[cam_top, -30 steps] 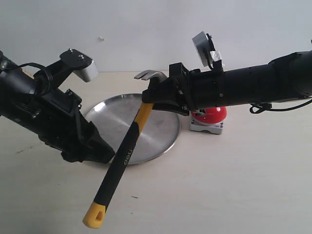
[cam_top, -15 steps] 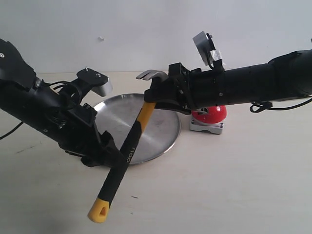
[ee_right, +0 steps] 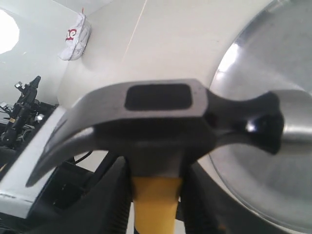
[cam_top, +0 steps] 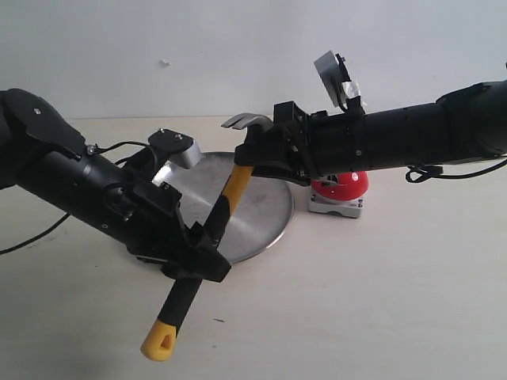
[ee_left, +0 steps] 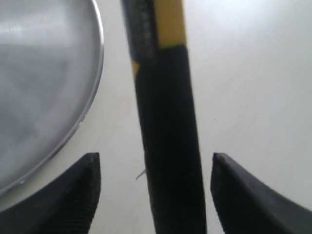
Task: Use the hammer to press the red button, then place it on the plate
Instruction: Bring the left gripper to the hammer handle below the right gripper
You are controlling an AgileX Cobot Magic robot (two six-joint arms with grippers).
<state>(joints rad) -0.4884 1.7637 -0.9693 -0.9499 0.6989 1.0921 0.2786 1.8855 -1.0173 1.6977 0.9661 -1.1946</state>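
L pincer (ee_left: 155,163) came in, spread wide astride matte-blk hammer (ee_left: 166,102).

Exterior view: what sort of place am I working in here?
Most likely a robotics lab test bench: a plain pale tabletop against a blank white wall, staged props on it (metal plate, red button), and dark stand-mounted gear beyond the table in the right wrist view.

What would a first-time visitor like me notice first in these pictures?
The hammer hangs slanted above the table. The right gripper clamps it just under its steel head, and the left gripper has its open jaws on either side of the black handle without touching it. A shiny plate lies nearby, and a red button peeks out behind the right arm.
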